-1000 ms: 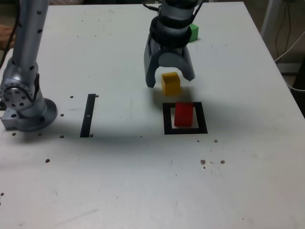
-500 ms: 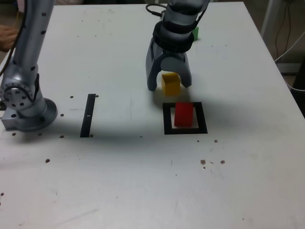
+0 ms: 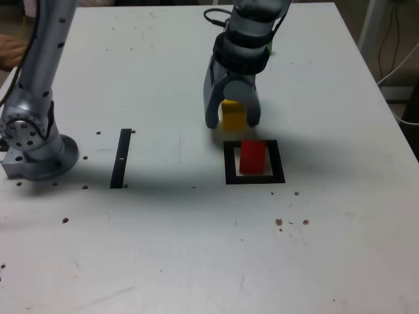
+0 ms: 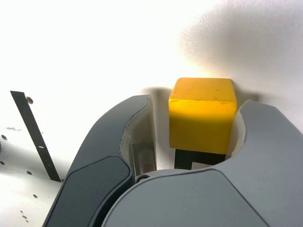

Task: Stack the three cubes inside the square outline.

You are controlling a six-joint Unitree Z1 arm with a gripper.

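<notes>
The red cube point(image 3: 252, 157) already sits inside the square outline point(image 3: 230, 163) as the base of the stack, so the yellow cube point(image 3: 232, 115), just behind the outline on the table point(image 3: 163, 229), looks like the next layer. The gripper point(image 3: 232, 120) straddles it, jaws partly open: one touches or nearly touches a side, the other shows a gap. The green cube point(image 3: 269, 45) is barely visible behind the arm.

The exterior view looks down from high above the table's point(image 3: 196, 261) near edge, facing its far side. The wrist view peers closely past the jaws. Both share the yellow cube point(image 3: 232, 115).
</notes>
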